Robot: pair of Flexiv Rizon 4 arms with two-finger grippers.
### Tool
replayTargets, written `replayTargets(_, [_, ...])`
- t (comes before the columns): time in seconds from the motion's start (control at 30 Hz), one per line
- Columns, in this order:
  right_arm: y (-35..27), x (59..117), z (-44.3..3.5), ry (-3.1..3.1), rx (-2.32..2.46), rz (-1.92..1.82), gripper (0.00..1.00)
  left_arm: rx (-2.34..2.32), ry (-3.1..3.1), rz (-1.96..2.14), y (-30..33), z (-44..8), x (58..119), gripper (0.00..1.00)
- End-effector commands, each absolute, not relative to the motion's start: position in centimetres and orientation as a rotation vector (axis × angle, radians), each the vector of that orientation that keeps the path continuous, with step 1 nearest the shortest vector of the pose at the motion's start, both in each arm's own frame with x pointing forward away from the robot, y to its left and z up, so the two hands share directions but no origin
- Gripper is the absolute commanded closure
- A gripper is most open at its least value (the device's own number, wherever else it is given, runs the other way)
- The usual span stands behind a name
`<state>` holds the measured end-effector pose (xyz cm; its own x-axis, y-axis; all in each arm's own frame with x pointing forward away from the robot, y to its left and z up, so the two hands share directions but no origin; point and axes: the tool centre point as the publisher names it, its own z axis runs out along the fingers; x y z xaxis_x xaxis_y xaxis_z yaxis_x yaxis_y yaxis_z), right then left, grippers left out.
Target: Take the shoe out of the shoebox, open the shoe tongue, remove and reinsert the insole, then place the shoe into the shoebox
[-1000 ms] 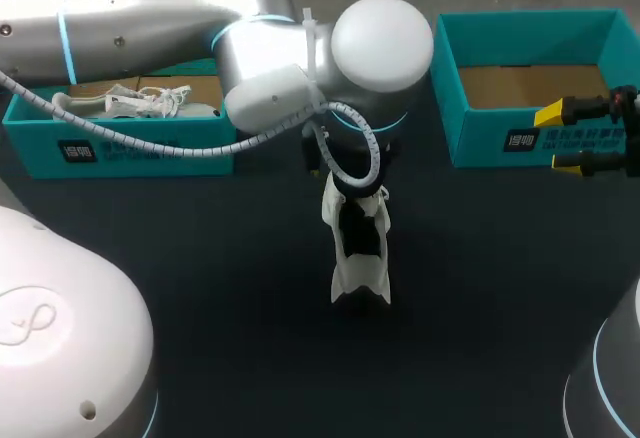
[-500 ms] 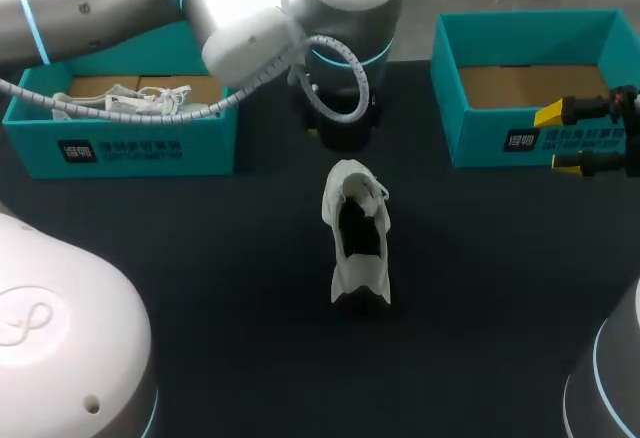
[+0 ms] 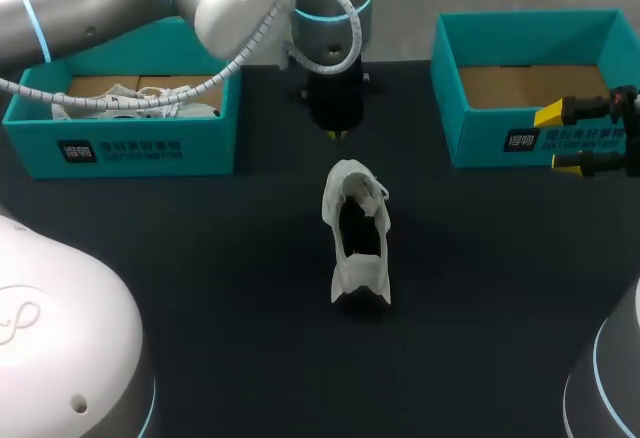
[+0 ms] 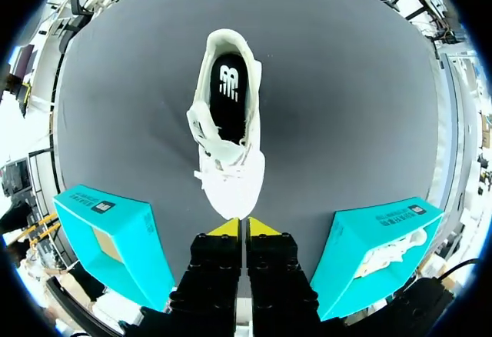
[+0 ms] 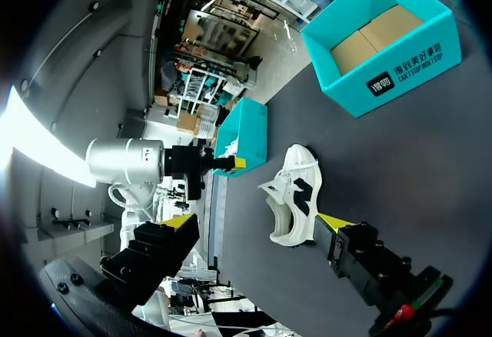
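A white shoe [image 3: 355, 243] stands upright mid-table, toe toward the far edge, its dark insole [image 4: 229, 95] showing through the wide opening. My left gripper [image 3: 335, 134] hangs beyond the toe, apart from the shoe; in its wrist view the gripper [image 4: 243, 227] has both yellow tips pressed together with nothing between them, and the shoe [image 4: 227, 133] lies just ahead. My right gripper [image 3: 558, 140] stays at the right edge, in front of the right shoebox [image 3: 480, 133], fingers wide apart. In its wrist view the open gripper [image 5: 256, 221] frames the shoe [image 5: 292, 195] from a distance.
The right teal shoebox [image 5: 384, 83] shows only a cardboard floor. A second teal box [image 3: 130, 143] at the back left holds another white shoe with loose laces [image 3: 135, 103]. Dark bare tabletop [image 3: 200, 278] surrounds the shoe.
My left gripper has lifted off the shoe's toe and drawn back toward the far edge, its fingers closing on nothing. The shoe and right arm have stayed put.
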<state>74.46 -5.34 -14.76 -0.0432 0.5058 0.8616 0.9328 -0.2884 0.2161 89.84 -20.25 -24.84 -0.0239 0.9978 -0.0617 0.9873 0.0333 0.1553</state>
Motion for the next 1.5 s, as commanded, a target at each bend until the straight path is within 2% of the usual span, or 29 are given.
replayTargets(0.03, [-5.3, 74.4, -14.7, -1.517, -1.802, -1.282, 0.00, 2.136, 2.159, 0.079, -20.8, -25.6, 90.3, 1.00])
replayTargets(1.03, [-5.3, 74.4, -14.7, -1.517, -1.802, -1.282, 0.00, 2.300, 2.185, -0.067, -22.2, -33.4, 84.9, 1.00])
replayTargets(1.5, [-5.3, 74.4, -14.7, -1.517, -1.802, -1.282, 0.00, 2.277, 2.183, -0.018, -22.5, -31.3, 85.7, 1.00])
